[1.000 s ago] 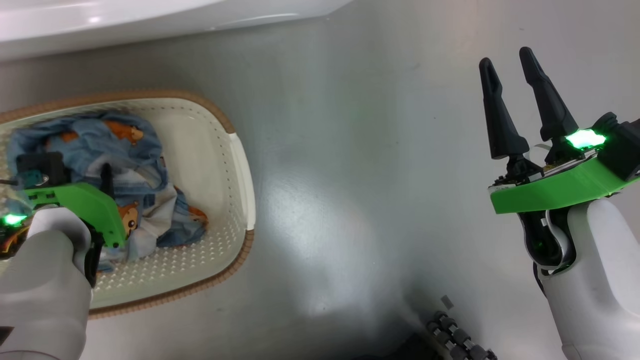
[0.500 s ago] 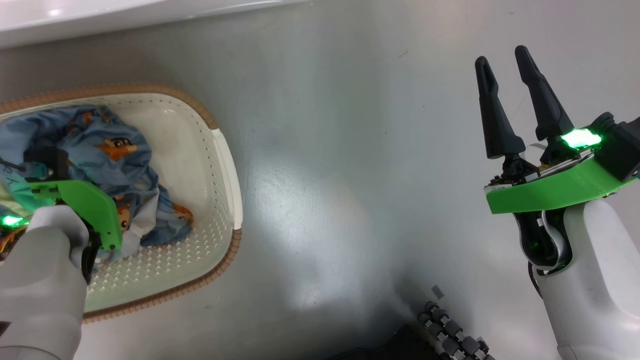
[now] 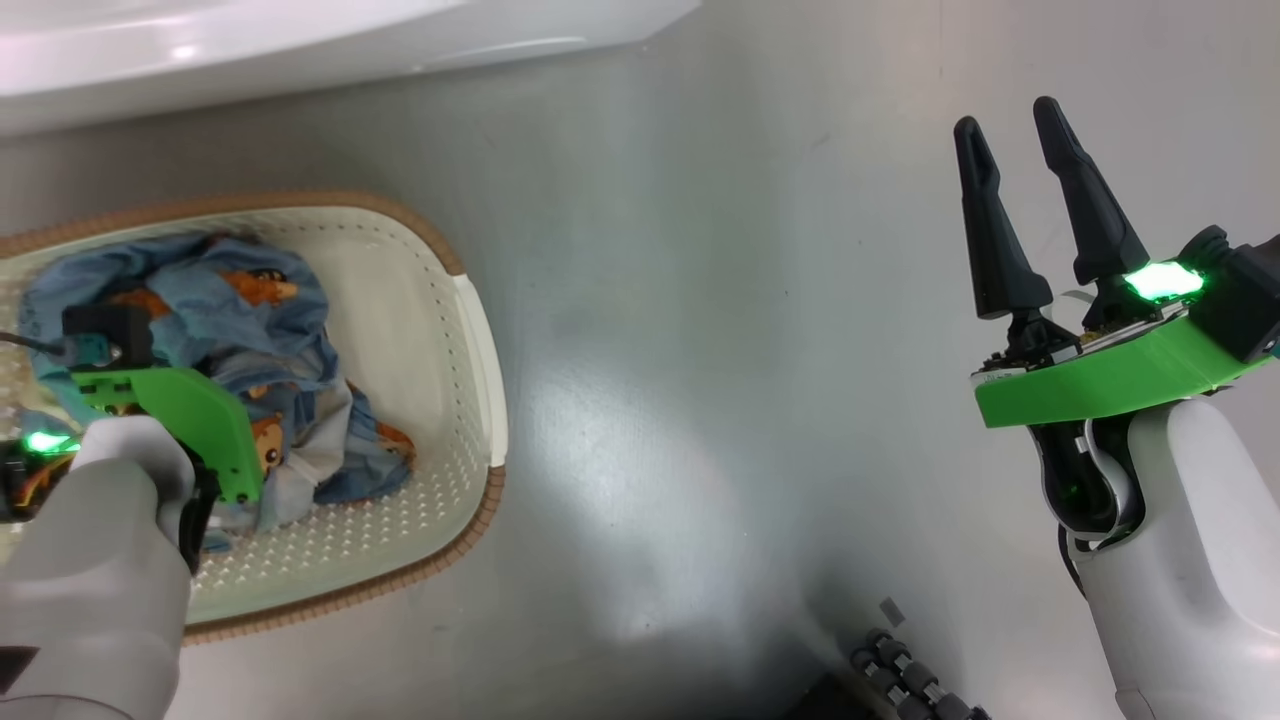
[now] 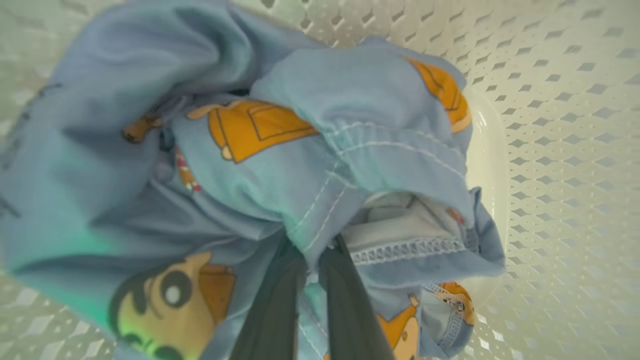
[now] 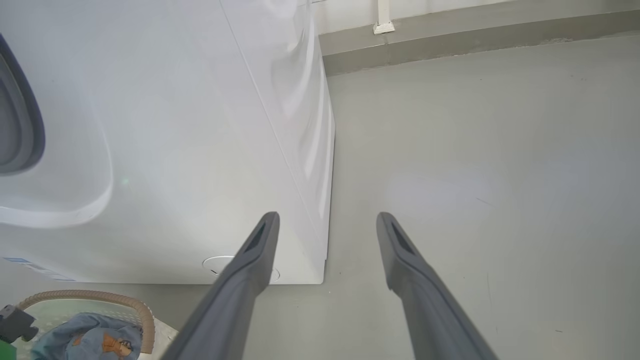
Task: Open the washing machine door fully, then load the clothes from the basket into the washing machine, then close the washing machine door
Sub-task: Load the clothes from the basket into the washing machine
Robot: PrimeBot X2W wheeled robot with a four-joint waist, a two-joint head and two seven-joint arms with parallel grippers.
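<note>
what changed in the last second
The left gripper closed on the clothes in the basket, pinching a blue fold. The right gripper stayed open over the floor; the basket kept its place.

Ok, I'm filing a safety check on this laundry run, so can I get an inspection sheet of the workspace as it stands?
Surface: grey floor, glossy, with glare patches.
Job's things: clothes bunched in the basket; washing machine stands behind it, grey gasket edge showing.
Clutter: one small grey scrap on the floor, too small to identify.
Grippers: left gripper shut on a fold of the clothes inside the basket; right gripper open, empty, above bare floor.
Cables: thin dark cable at the left wrist.
Surroundings: grey skirting at the wall's foot beside the machine.
</note>
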